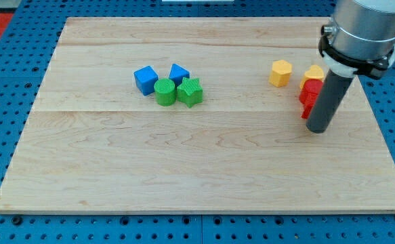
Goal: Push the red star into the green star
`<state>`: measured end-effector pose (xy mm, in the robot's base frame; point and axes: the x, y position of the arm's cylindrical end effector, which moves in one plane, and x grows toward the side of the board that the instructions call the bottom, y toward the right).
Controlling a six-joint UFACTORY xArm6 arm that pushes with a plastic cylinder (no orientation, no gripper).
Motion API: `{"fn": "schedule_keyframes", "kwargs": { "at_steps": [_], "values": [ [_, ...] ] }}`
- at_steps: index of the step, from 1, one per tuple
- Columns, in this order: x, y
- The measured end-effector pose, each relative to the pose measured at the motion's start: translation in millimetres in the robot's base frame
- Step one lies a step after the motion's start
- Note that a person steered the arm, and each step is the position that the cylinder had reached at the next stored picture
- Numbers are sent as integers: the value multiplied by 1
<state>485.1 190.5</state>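
The green star [190, 92] lies left of the board's middle, touching a green round block [164, 92]. A red block [309, 87], with a second red block [305, 107] just below it, lies at the view's right; the rod hides part of both, so I cannot tell which is the star. My tip [317, 129] rests on the board just below and right of the red blocks, touching or nearly touching them, far right of the green star.
A blue cube [145, 78] and a blue block [179, 72] sit just above the green pair. A yellow hexagonal block [280, 72] and a yellow block [314, 72] lie above the red ones. The wooden board [197, 169] sits on blue pegboard.
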Motion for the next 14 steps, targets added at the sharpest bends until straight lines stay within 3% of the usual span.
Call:
{"fn": "schedule_keyframes", "kwargs": {
  "at_steps": [2, 3, 13, 14],
  "values": [
    [13, 37],
    [-7, 49],
    [-35, 44],
    [-36, 16]
  ]
}}
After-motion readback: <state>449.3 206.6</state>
